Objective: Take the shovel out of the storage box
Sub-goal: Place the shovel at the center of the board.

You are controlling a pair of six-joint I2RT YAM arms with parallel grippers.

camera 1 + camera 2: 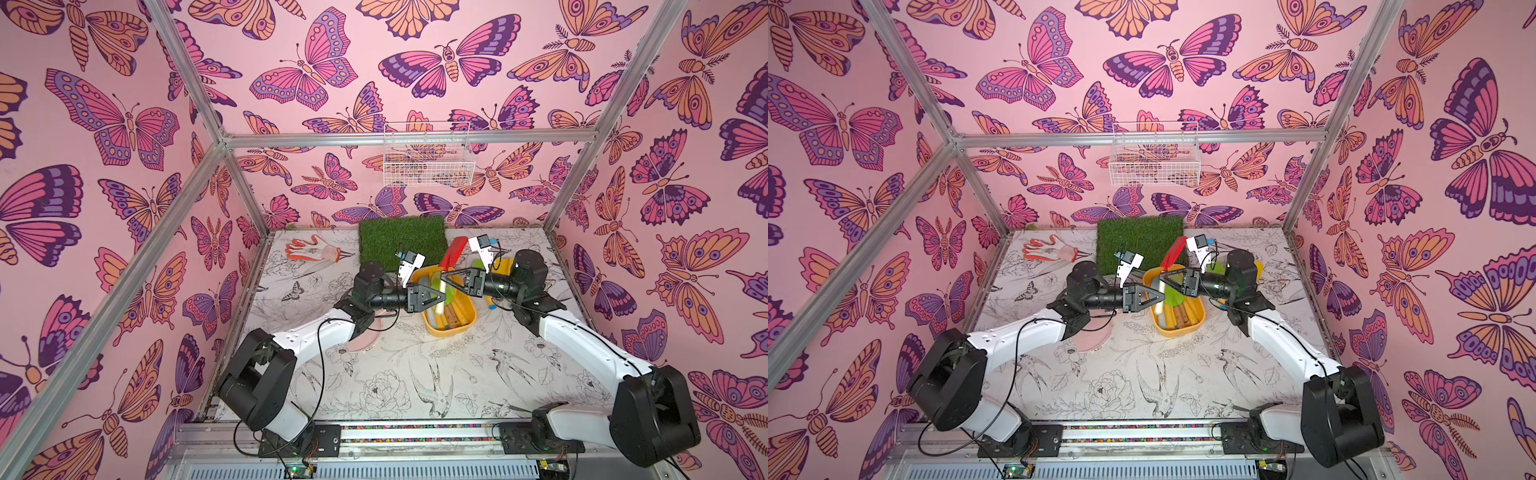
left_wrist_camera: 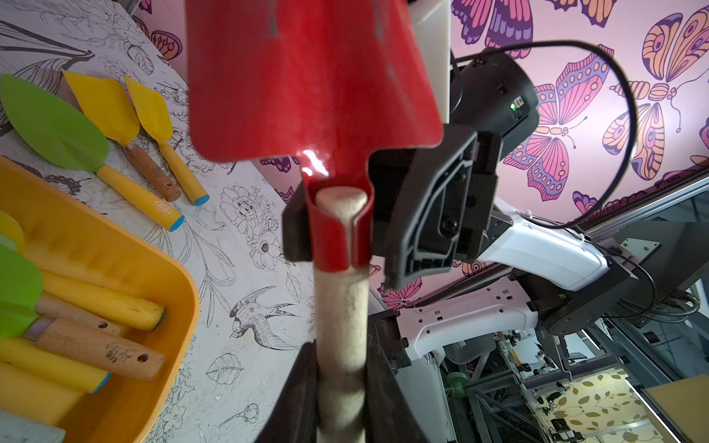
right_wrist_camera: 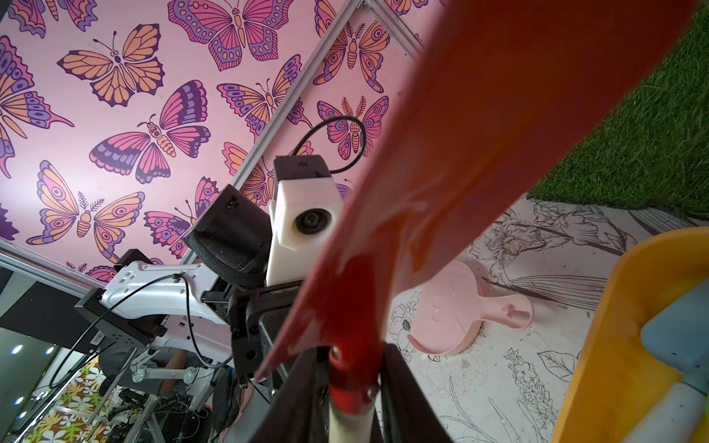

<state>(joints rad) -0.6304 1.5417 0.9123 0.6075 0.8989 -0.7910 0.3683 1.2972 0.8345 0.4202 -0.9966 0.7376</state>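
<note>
The shovel (image 1: 454,251) has a red blade (image 2: 314,84) and a pale handle (image 2: 341,307). It hangs tilted above the yellow-orange storage box (image 1: 446,331), blade toward the back wall. My left gripper (image 1: 439,297) is shut on the handle, and in the left wrist view its fingers (image 2: 297,379) press both sides. My right gripper (image 1: 447,276) is part open around the red socket (image 3: 351,368) just below the blade. Both top views show the same, with the shovel (image 1: 1173,252) over the box (image 1: 1177,330). Several other tools with yellow and wooden handles (image 2: 96,349) lie in the box.
A green trowel (image 2: 53,126) and two yellow ones (image 2: 107,103) lie on the table right of the box. A pink dustpan (image 3: 460,310) lies under my left arm. Behind are a grass mat (image 1: 401,239), gloves (image 1: 311,249) and a white wire basket (image 1: 428,160) on the wall.
</note>
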